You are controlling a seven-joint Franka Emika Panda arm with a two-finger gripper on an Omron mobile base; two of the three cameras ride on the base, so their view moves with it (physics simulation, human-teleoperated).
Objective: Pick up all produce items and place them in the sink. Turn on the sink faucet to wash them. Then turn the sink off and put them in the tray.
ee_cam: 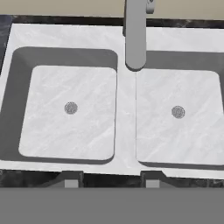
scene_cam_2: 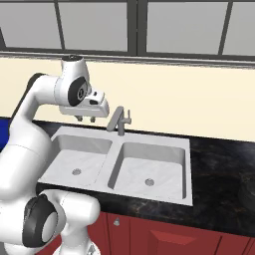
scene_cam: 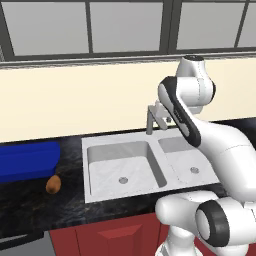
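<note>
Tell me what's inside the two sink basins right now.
Both basins of the light grey marbled double sink hold nothing but a round drain each. The grey metal faucet spout covers a small patch near the back rim.

Glossy white rounded arm links, black joint bands, white hand, small dark fingers (scene_cam_2: 79, 119).

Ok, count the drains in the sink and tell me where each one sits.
2. One drain sits in the middle of the left basin, the other drain in the middle of the right basin of the sink.
</note>
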